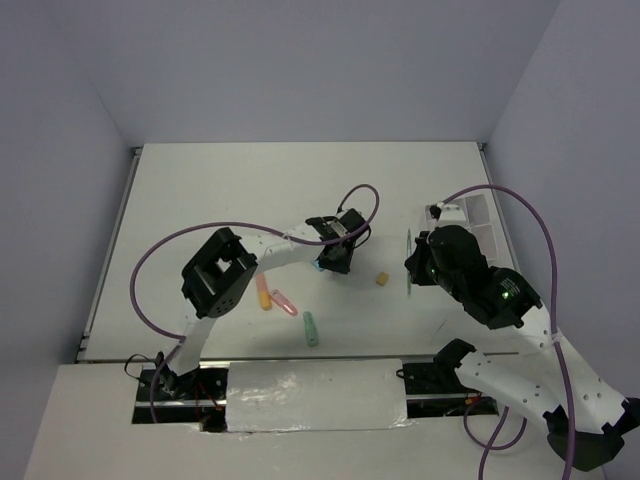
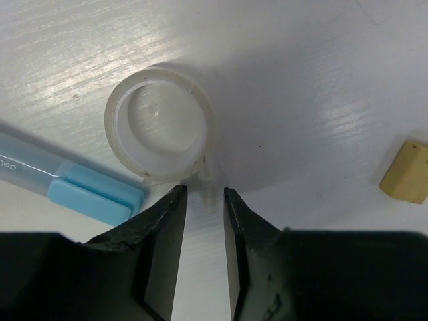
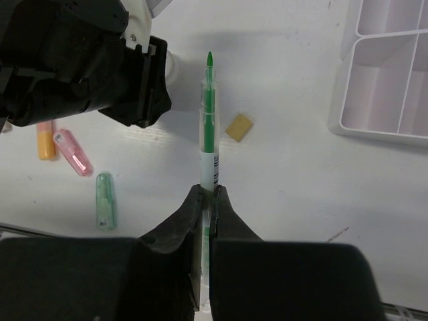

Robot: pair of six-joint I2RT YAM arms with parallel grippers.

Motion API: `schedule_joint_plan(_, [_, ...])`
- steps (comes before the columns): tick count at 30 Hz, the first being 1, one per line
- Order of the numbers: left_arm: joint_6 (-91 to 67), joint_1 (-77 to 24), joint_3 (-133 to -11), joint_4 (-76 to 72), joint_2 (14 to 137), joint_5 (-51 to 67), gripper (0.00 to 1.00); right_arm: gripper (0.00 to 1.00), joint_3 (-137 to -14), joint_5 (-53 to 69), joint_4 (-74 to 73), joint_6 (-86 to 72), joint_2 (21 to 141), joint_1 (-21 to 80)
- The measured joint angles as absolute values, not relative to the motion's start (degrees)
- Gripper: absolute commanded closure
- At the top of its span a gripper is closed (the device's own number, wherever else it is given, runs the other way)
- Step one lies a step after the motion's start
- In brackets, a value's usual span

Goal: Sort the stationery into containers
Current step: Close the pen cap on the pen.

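Orange marker (image 1: 264, 292), pink marker (image 1: 285, 301) and green marker (image 1: 311, 329) lie loose on the worktop (image 1: 200, 190), left of centre. Left gripper (image 2: 204, 194) sits low over the worktop, jaws slightly spread, with the loose tab of the clear tape ring (image 2: 160, 124) in the gap. Blue marker (image 2: 73, 184) lies just beside the ring. Tan eraser (image 1: 382, 279) lies apart, further right. Right gripper (image 3: 208, 200) pinches a green pen (image 3: 209, 134), tip pointing ahead. White divided tray (image 1: 470, 215) is at far right.
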State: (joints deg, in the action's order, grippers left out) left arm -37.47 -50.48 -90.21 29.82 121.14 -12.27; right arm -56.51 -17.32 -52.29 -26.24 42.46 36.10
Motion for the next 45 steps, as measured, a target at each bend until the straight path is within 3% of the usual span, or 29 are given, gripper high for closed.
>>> schedule_joint_plan(5, [-37.5, -50.5, -91.2, 30.5, 121.9, -13.2, 0.66, 0.99, -56.1, -17.1, -52.2, -26.0, 42.3, 36.1])
schedule_joint_plan(19, [-37.5, -51.9, -93.2, 32.7, 123.2, -16.5, 0.66, 0.99, -56.1, -17.1, -52.1, -25.7, 42.1, 36.1])
schedule_joint_plan(30, [-37.4, -53.2, -93.4, 32.4, 123.6, -18.5, 0.96, 1.0, -56.1, -17.2, -51.9, -25.6, 41.5, 36.1])
schedule_joint_plan(37, [-37.7, -53.2, -88.7, 28.9, 120.5, -17.5, 1.0, 1.0, -55.1, -16.9, -50.5, -25.5, 39.7, 36.1])
schedule_joint_plan(45, [-38.3, -53.4, -79.0, 25.0, 108.7, -13.1, 1.0, 1.0, -51.0, -11.4, -44.1, -24.0, 34.5, 36.1])
